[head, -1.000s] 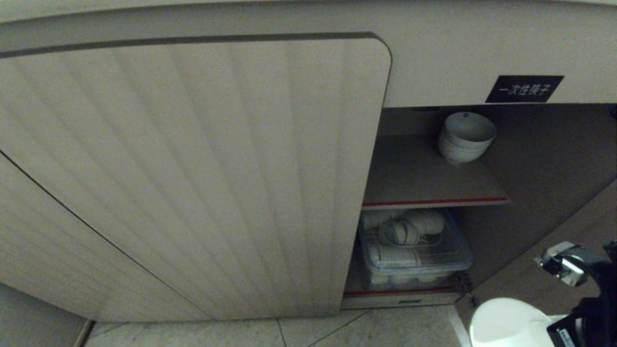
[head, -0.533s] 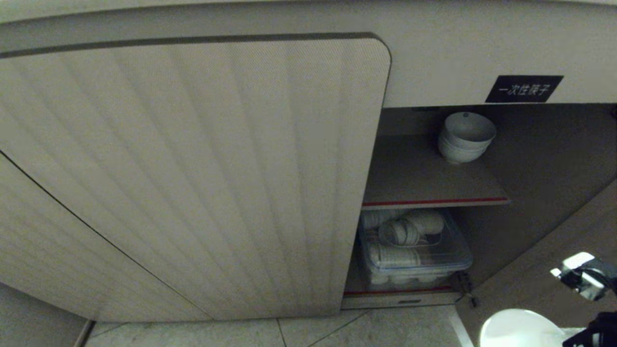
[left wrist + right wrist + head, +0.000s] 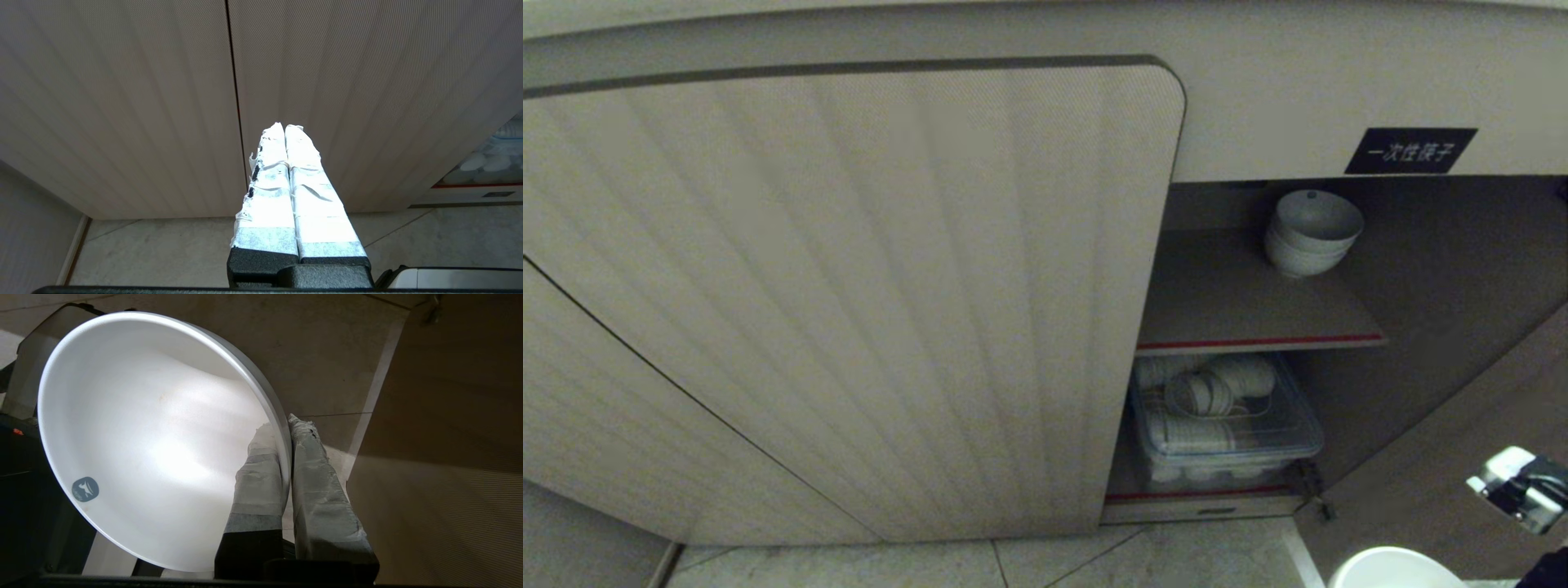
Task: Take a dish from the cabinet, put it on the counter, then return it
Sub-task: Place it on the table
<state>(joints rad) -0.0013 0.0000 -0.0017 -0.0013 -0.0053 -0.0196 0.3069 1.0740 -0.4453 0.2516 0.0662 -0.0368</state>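
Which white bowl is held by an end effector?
The dish, its rim pinched by the right end effector outside the cabinet; the stacked bowls sit untouched on the upper shelf.

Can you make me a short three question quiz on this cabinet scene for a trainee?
1. True or false: the right tool pinches the rim of the dish.
2. What sits on the cabinet's upper shelf? A) stack of bowls B) kettle C) cups
3. The left tool is shut on ____.

Key: 1 true; 2 A; 3 nothing.
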